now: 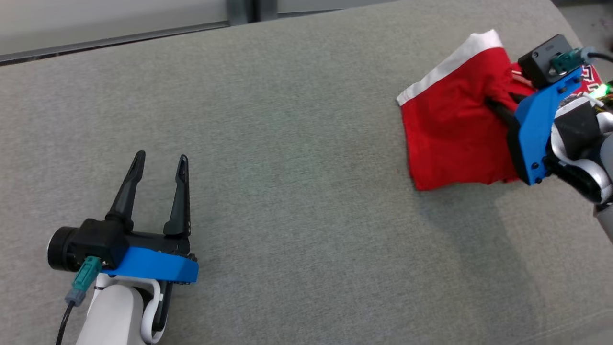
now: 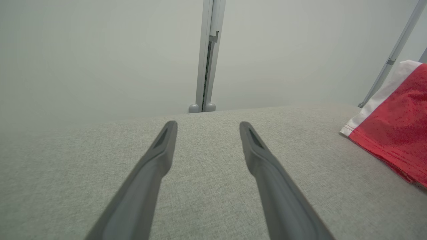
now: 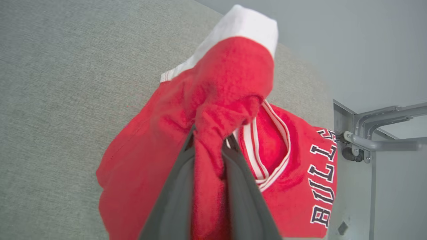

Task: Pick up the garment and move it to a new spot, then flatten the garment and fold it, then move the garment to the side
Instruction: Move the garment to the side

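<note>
Garment (image 1: 450,129): red knit jersey with white trim and lettering on one panel. It is being judged light, soft and fully limp, so any unsupported part is expected to sag and drag. The fabric looks matte and slip is being rated low once a bunched fold is being clamped. Not fragile.

Best hold is being judged as a gathered ridge or a hemmed edge, where the layers are thicker. For the flattening step, two corners are likely being needed, one per arm.

Right fingers (image 3: 173,186) are being held closed on a bunched ridge of red cloth just beside the striped band. Cloth is being squeezed between them along their length, and a hump of fabric is bulging over the tips.

The garment is sitting at the far right of the grey surface (image 1: 287,191), near its right edge. It is being tented up at the pinch with the rest draping down. Whether the lower hem is being lifted clear cannot be told.

Left fingers (image 1: 127,187) are being held wide apart with nothing between them, low over the surface at lower left and well apart from the garment. The garment's white-trimmed corner is showing at the right edge of the left wrist view.
</note>
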Tool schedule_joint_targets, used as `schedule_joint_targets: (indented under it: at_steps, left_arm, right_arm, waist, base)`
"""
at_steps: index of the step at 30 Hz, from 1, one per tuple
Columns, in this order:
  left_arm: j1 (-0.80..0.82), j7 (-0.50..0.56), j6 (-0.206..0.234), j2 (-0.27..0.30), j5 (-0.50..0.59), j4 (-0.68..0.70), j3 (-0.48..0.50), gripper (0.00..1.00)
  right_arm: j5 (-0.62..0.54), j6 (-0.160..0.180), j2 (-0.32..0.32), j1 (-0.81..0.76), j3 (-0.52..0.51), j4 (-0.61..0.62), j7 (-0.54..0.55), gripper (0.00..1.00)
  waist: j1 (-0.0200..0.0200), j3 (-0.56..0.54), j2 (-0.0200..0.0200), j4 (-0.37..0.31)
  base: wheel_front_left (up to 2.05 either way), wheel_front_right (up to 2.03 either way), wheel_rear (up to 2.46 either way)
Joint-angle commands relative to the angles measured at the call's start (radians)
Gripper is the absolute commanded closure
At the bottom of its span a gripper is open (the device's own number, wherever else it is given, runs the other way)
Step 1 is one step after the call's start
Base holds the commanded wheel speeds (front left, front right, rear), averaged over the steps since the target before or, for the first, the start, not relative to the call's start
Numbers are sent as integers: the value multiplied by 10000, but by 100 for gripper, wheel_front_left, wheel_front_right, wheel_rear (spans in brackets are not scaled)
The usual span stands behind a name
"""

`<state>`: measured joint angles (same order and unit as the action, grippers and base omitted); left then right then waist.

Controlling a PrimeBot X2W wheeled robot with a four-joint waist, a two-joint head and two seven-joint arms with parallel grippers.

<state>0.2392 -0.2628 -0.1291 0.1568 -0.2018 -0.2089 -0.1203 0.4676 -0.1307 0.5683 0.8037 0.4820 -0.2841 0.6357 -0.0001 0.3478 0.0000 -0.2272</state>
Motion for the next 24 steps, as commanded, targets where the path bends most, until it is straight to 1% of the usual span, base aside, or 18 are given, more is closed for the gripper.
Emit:
schedule_joint_targets:
  at_steps: [1, 5, 10, 14, 16, 17, 18, 19, 22, 24]
  left_arm:
    - [172, -26, -15, 116, 33, 43, -33, 0]
    - [456, -10, -14, 453, 126, 113, -265, 0]
    - [833, 197, -14, 871, 186, 492, -403, 0]
    - [1003, 393, -14, 1114, 178, 828, -487, 0]
    - [1019, 466, -13, 1163, 160, 892, -504, 0]
    - [1033, 494, -10, 1190, 155, 924, -512, 0]
    - [1030, 520, -1, 1209, 144, 945, -512, 0]
    - [1027, 534, 21, 1230, 138, 945, -512, 0]
    - [977, 525, 74, 1261, 130, 925, -521, 0]
    - [979, 437, 67, 1184, 76, 857, -573, 0]
  right_arm:
    - [-16, -1, 57, 234, 95, -83, -119, 100]
    - [-227, -1, 715, 694, 354, -660, -550, 100]
    - [-773, 0, 1653, 1177, 384, -1453, -1385, 100]
    - [-1121, -1, 2124, 1274, 251, -2281, -2025, 100]
    - [-1253, 0, 2079, 1235, 25, -2731, -2380, 100]
    - [-1325, 0, 2026, 1187, -110, -2950, -2562, 81]
    - [-1431, 0, 1971, 1123, -260, -3171, -2729, 27]
    - [-1490, 0, 1871, 1059, -447, -3414, -2868, 0]
    - [-1836, 0, 1511, 909, -1010, -4076, -3237, 0]
    - [-2091, -1, 1259, 782, -1365, -4429, -3528, 0]
  waist:
    - [1, 42, 0, -143]
    - [1, 631, 0, -394]
    - [1, 1434, 0, -455]
    - [1, 1959, 0, -349]
    - [1, 2097, 0, -297]
    - [1, 2163, 0, -273]
    - [1, 2208, 0, -242]
    - [1, 2231, 0, -220]
    - [1, 2176, 0, -159]
    - [1, 1973, 0, -71]
  base:
    - [0, 0, 0]
    - [0, 0, 0]
    - [0, 0, 0]
    - [0, 0, 0]
    - [0, 0, 0]
    - [0, 0, 0]
    - [0, 0, 0]
    - [0, 0, 0]
    - [0, 0, 0]
    - [0, 0, 0]
